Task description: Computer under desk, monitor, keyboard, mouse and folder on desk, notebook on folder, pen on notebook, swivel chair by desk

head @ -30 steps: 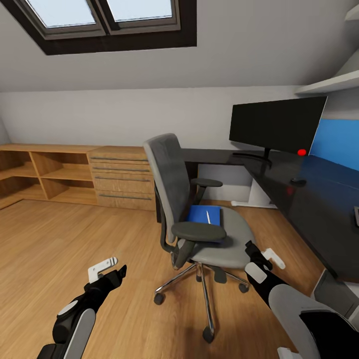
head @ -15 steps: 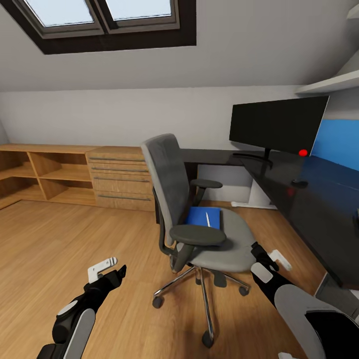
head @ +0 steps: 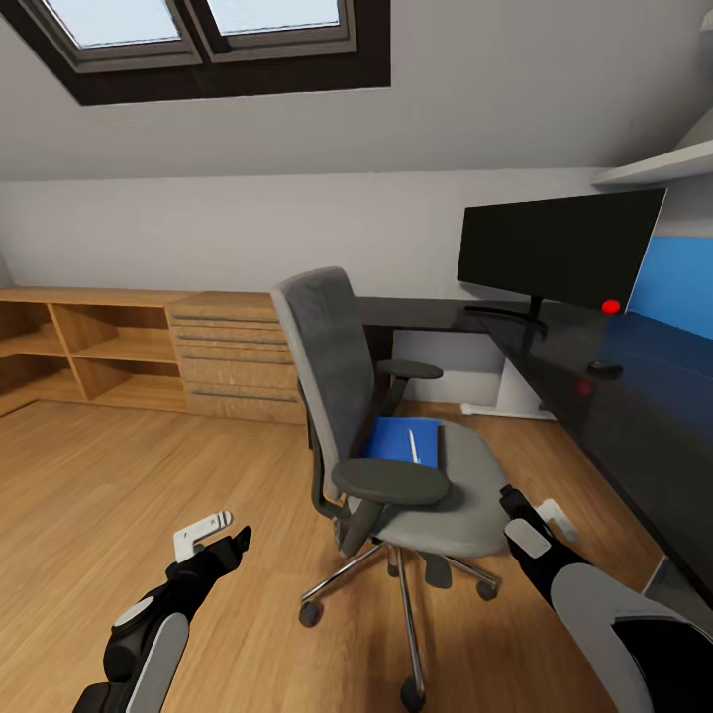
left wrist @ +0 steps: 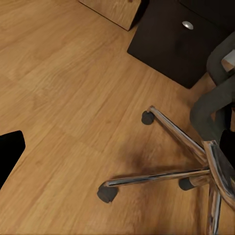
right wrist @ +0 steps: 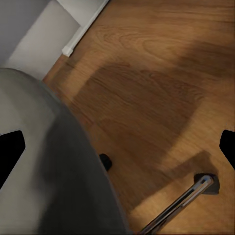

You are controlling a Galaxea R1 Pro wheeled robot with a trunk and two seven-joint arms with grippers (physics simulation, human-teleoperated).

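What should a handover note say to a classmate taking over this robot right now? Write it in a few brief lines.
Left pincer: open, holding nothing, low over the floor.
Right pincer: open, empty, by the front edge of the swivel chair seat.
Folder lies on the chair seat, pen on top of it. Monitor and mouse are on the desk.
A dark boxy shape on the floor may be the computer.
Done: monitor and mouse on the desk.
Left: move folder and pen to the desk, place keyboard and notebook, park the chair beside the desk.
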